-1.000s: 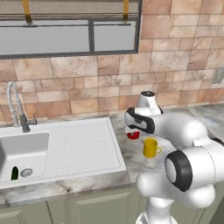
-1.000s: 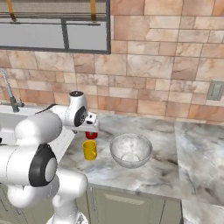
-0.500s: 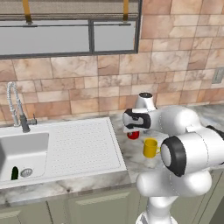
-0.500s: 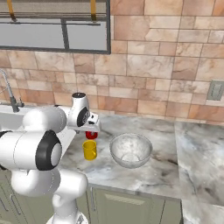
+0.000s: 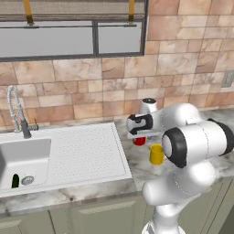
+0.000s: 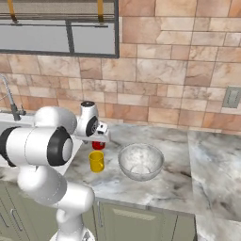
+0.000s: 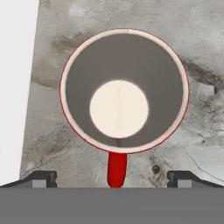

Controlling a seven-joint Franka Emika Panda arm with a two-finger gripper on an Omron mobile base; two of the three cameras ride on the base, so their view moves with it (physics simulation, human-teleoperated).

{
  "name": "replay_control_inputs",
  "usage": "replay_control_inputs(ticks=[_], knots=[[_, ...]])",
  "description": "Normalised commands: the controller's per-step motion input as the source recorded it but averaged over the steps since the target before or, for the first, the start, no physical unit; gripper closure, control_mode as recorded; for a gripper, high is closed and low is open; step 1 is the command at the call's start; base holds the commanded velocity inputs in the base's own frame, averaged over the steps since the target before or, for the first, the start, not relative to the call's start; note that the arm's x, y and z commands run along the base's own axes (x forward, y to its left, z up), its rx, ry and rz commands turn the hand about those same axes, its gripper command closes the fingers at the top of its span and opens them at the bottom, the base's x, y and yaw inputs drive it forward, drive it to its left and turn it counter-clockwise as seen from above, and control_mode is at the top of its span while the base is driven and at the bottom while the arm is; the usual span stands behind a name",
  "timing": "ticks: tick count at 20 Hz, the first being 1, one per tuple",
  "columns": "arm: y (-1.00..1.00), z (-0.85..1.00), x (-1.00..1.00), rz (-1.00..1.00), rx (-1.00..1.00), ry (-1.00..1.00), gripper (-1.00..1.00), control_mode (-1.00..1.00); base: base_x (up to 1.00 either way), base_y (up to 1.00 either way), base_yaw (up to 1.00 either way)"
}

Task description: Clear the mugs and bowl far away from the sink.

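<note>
- Red mug (image 7: 124,91): you have it directly beneath the end effector (image 7: 112,177), mouth up, white inside facing the hand camera. It stands on the desk (image 6: 188,183) just beside the drainboard edge of the sink (image 5: 87,151), toward the back of the marble strip.
- Axis: its handle (image 7: 117,169) points straight at the gap between the two fingertips, so the handle line runs across the line joining the tips. The rim lies ahead of the tips.
- End effector: released, tips spread less wide than the mug's rim, grasping nothing and touching nothing that you can see. In the base views it hangs over the red mug (image 5: 139,140), close above it.
- Yellow mug (image 6: 97,161): just in front of the red one, nearer the desk's front edge, apart from it.
- Bowl (image 6: 140,161): farther from the sink, beside the yellow mug.
- Judgement: your next move looks like a straight descent onto the red mug; the handle lies clear of both fingers.
</note>
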Motion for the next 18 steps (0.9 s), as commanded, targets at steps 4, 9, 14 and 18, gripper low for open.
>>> replay_control_inputs(ticks=[4,9,14,18], knots=[[0.00,-0.13,0.29,0.00,0.00,0.03,-1.00,-1.00,0.00,0.00,0.00],[0.00,-0.12,0.07,0.00,0.00,0.01,-1.00,-1.00,0.00,0.00,0.00],[0.00,-0.06,-0.44,0.00,0.00,0.00,-1.00,-1.00,0.00,0.00,0.00],[0.00,-0.04,-0.44,0.00,0.00,0.00,-1.00,-1.00,0.00,0.00,0.00]])
